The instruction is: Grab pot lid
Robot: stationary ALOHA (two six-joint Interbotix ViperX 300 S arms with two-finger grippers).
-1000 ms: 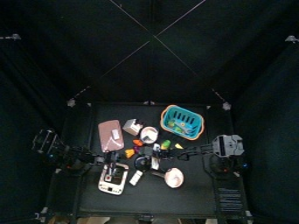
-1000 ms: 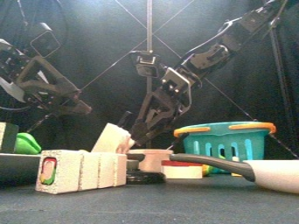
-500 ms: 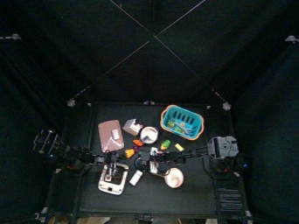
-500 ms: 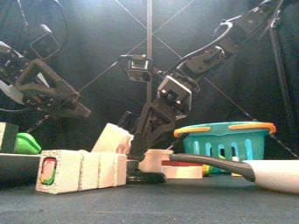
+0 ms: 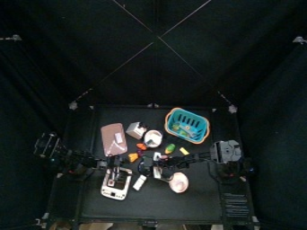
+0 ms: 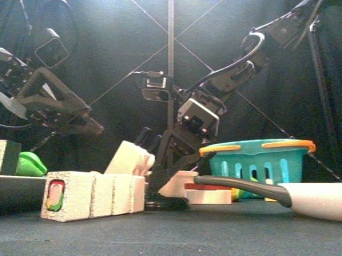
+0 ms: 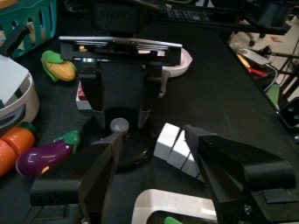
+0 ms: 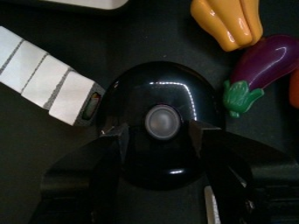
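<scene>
Black table [image 5: 204, 208] inside black curtains [image 5: 72, 45], crowded with toy food, a teal basket [image 5: 188, 123] and a white pan [image 6: 314, 198]. The black lid [image 8: 160, 131] lies near table centre, beside an eggplant [image 8: 263, 66]. Right gripper [image 8: 160, 147] hangs above it, jaws wide, straddling the knob. Left gripper [image 7: 155, 162] open, empty. In the front view, the lid shows just right of the blocks.

Lab rig – black curtains [image 5: 72, 54], robot arms.

The pot lid [image 8: 160, 122] is set on the worktop [image 8: 152, 35] between the eggplant [image 8: 267, 68] and the striped block [image 8: 47, 74], directly beneath the right gripper [image 8: 158, 140].
</scene>
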